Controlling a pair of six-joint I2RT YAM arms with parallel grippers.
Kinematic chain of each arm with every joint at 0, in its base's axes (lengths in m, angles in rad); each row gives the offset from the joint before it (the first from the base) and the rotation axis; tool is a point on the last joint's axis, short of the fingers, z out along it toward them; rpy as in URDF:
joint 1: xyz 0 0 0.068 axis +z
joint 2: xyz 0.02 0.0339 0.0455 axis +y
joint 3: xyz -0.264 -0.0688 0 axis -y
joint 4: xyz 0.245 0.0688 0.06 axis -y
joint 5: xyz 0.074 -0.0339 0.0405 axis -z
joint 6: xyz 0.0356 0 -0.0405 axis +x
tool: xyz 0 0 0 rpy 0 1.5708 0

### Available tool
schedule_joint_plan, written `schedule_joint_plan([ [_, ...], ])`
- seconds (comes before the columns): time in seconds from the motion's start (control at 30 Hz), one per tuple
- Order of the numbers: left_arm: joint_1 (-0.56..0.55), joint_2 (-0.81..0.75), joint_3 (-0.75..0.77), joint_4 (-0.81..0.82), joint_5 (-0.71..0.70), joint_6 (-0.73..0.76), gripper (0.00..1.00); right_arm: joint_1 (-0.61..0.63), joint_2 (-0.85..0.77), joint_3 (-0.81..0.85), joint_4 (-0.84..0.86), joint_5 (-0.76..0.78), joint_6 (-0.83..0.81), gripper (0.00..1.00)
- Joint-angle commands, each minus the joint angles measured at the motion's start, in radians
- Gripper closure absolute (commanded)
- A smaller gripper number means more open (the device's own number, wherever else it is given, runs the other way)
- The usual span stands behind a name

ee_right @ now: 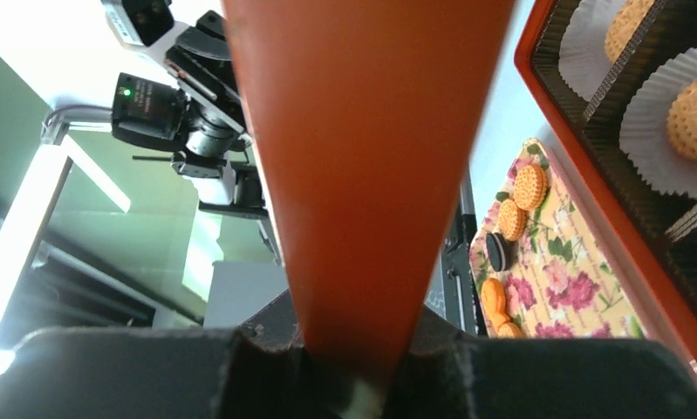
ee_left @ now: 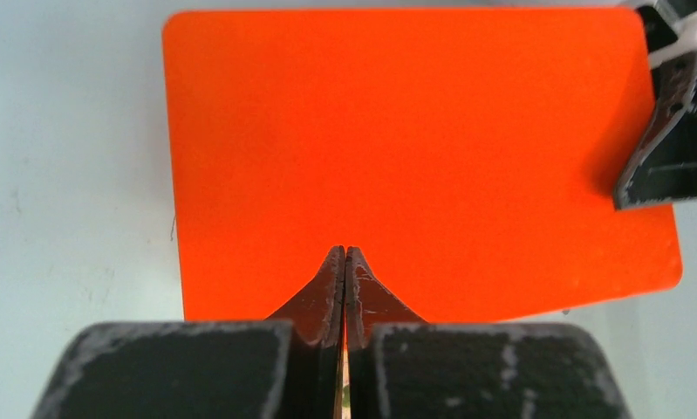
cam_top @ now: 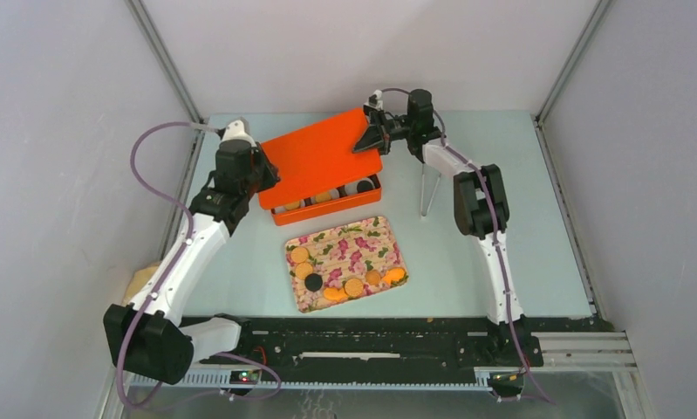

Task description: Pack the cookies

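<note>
An orange box at the table's back holds cookies in white paper liners; they also show in the right wrist view. Its flat orange lid is tilted over the box and covers the back part. My right gripper is shut on the lid's right corner. My left gripper is shut at the lid's left edge, its tips over the lid. Several golden cookies and a dark one lie on the floral tray.
A thin two-legged metal stand stands right of the box, under the right arm. A tan object lies at the table's left edge. Metal frame posts and grey walls enclose the table on three sides.
</note>
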Motion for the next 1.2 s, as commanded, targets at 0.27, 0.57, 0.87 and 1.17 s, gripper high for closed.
schedule_joint_plan([
  [0.27, -0.003, -0.045, -0.193, 0.106, -0.032, -0.039, 1.00, 0.014, 0.247, 0.274, 0.220, -0.060, 0.225, 1.00],
  [0.57, -0.005, -0.042, -0.244, 0.129, -0.001, -0.043, 1.00, -0.009, 0.332, 0.378, 0.035, -0.024, 0.110, 1.00],
  [0.87, -0.007, -0.046, -0.279, 0.131, -0.010, -0.043, 1.00, -0.030, 0.360, 0.365, -0.025, -0.025, 0.078, 1.00],
  [1.17, -0.007, -0.030, -0.289, 0.138, -0.002, -0.041, 1.00, -0.039, 0.403, 0.379, -0.055, -0.025, 0.068, 1.00],
])
